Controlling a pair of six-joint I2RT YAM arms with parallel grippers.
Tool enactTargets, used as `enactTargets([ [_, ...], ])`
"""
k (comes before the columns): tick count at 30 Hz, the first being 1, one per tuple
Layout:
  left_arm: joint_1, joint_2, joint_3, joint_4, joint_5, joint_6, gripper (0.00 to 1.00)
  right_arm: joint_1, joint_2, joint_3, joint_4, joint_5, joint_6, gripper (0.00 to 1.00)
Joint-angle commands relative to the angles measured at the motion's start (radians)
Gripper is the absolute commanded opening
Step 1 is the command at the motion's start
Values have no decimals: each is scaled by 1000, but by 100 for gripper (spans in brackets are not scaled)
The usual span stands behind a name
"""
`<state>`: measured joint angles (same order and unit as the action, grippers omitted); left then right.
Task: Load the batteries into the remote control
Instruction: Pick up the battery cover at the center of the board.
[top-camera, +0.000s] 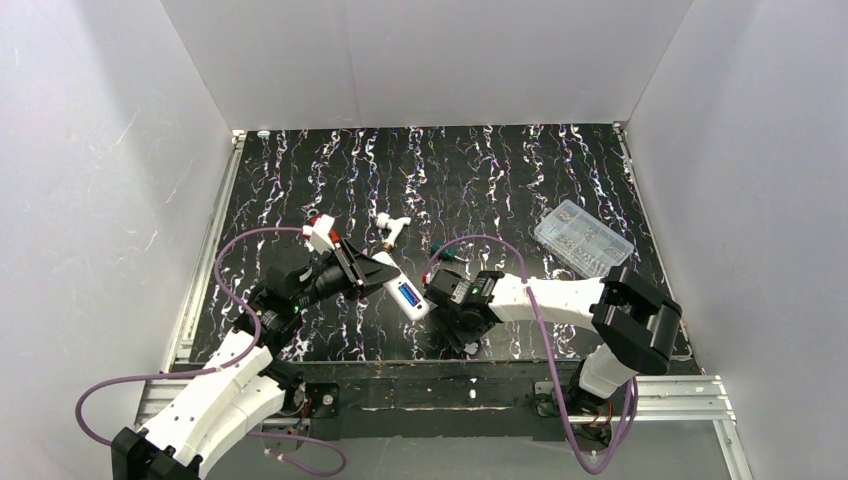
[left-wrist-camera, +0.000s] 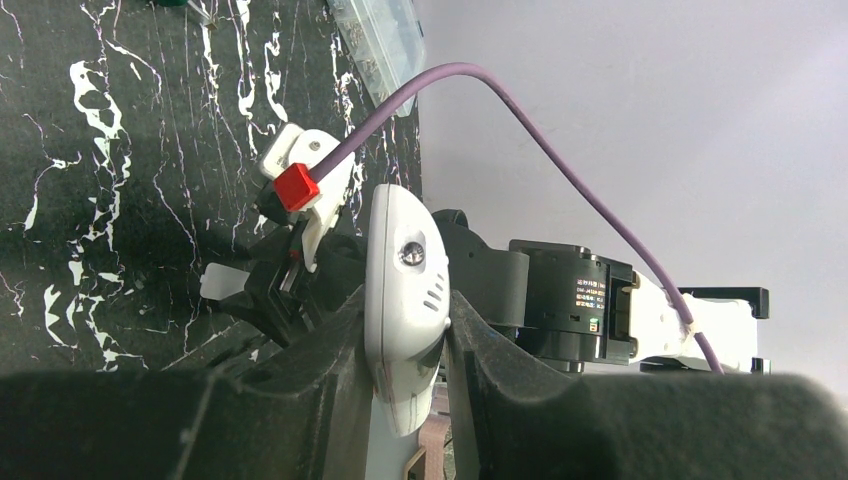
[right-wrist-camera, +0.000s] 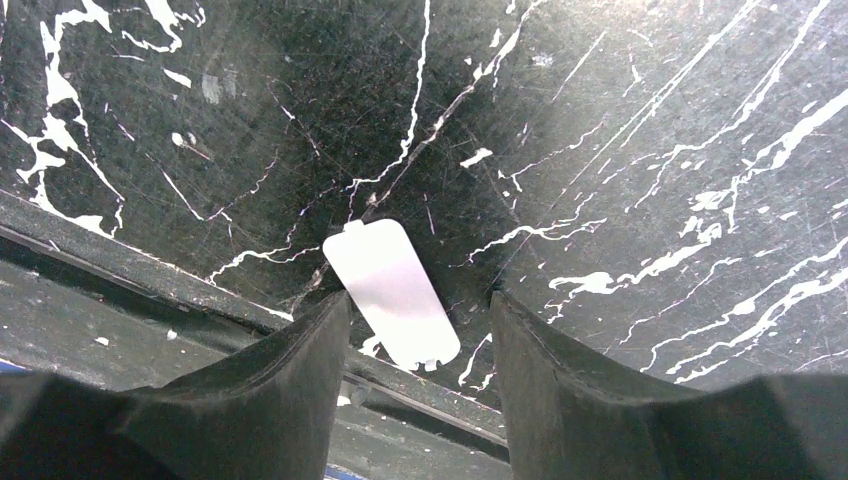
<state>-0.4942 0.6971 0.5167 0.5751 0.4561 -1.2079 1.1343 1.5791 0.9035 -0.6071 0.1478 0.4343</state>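
My left gripper (top-camera: 375, 272) is shut on the remote control (top-camera: 405, 292), a slim white bar held just above the table. Its recess faces up, and a blue patch there looks like the batteries (top-camera: 408, 296). In the left wrist view the remote control (left-wrist-camera: 405, 285) stands clamped between the two black fingers of the left gripper (left-wrist-camera: 405, 345). My right gripper (right-wrist-camera: 418, 300) is open and points down over a small flat white cover (right-wrist-camera: 392, 292) that lies on the table near the front edge. The cover lies below the gap and neither finger touches it.
A white T-shaped pipe fitting (top-camera: 393, 230) lies behind the remote. A green-handled screwdriver (top-camera: 447, 255) is near the right wrist. A clear plastic box (top-camera: 582, 238) sits at the back right. The table's front rail (right-wrist-camera: 150, 275) runs just under the right fingers.
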Motion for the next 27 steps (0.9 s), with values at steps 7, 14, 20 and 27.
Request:
enactTargets([
  [7,-5,-25,19,56,23,0,0,-27,10,20,18,19,61,58],
  [14,-4,-33,19,45,21,4,0,-125,18,37,24,25,76,56],
  [20,-4,-47,22,20,19,10,0,-246,74,136,12,37,58,54],
  [27,-5,-38,17,39,18,6,0,-247,-44,41,16,-69,106,62],
])
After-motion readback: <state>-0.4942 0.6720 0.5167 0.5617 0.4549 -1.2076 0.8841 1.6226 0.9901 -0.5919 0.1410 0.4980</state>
